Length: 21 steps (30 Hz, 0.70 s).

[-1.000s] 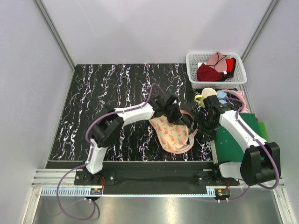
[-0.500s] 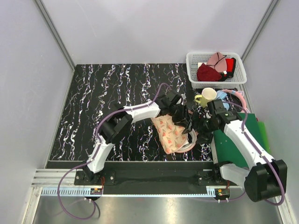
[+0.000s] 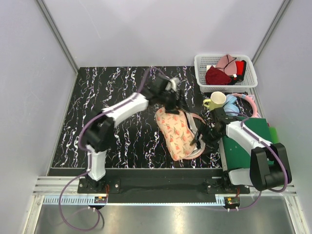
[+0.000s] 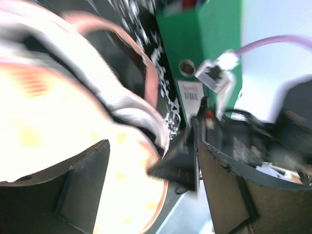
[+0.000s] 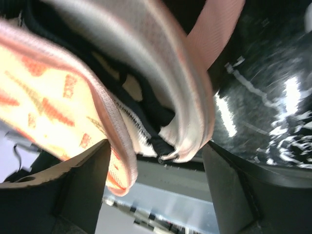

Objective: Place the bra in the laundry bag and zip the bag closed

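Observation:
The laundry bag lies on the dark table, peach with an orange-red print, its top flap folded over. The bra shows as white padding with black trim between the bag's pink zip edges. My left gripper hovers open over the bag's far end. In the left wrist view its fingers stand wide apart above the bright, blurred bag, with nothing between them. My right gripper is open at the bag's right edge. In the right wrist view the bag's parted zip edges hang between its spread fingers.
A white basket at the back right holds a dark red garment and a pink one. A yellow mug and a pink hoop stand behind the right arm. A green board lies under the right arm.
My left gripper has opened, let go of the bag's flap and drawn back and up toward the far side. The right gripper has moved along the bag's right edge.

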Motion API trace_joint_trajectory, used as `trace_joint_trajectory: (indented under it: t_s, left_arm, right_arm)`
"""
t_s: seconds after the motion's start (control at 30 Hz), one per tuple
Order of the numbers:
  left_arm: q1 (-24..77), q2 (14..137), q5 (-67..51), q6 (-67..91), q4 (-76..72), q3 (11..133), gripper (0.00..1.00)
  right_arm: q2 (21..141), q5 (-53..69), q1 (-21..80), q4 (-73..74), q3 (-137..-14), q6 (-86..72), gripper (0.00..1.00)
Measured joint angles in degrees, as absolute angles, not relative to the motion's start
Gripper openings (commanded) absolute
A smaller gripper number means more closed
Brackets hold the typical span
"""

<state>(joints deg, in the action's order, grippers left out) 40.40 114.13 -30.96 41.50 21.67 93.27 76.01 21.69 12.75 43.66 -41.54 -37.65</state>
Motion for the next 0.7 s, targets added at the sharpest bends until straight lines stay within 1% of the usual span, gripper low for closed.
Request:
trace_joint_trajectory:
  t_s: [0.03,0.07,0.17,0.27,0.3,0.43,0.5,0.53,0.7]
  left_arm:
    - [38.0,111.4,-31.1,40.1,22.0,92.0,0.77]
    - [35.4,108.8,-31.0,38.9,21.9,90.6,0.77]
    - [27.4,102.4,-30.3,36.1,21.7,85.4,0.80]
    - [22.3,98.5,-28.7,33.7,22.5,79.7,0.82]
    - [21.4,97.8,-28.4,32.8,22.8,78.0,0.86]
    - [19.9,97.6,-28.0,29.7,24.7,74.3,0.88]
    - [19.2,97.7,-28.2,28.2,25.0,74.0,0.88]
    - [19.0,97.7,-28.2,28.0,25.0,74.0,0.89]
    - [14.5,97.7,-28.2,27.2,24.9,73.9,0.90]
  right_arm:
    - [76.4,21.0,12.8,43.3,-41.6,-37.6,0.79]
    - [77.1,20.1,12.8,43.0,-41.7,-37.5,0.75]
    - [81.6,17.5,12.8,42.9,-43.8,-36.3,0.68]
    - [88.0,15.0,12.8,42.5,-48.2,-34.6,0.67]
    - [89.6,14.3,12.8,42.4,-49.6,-34.2,0.66]
    - [97.4,11.2,12.8,41.7,-59.4,-31.2,0.68]
    - [103.0,9.4,12.8,41.5,-68.1,-28.7,0.72]
    - [103.8,9.1,12.8,41.1,-69.3,-28.3,0.73]
    - [115.9,8.0,13.0,39.9,-87.6,-23.8,0.79]
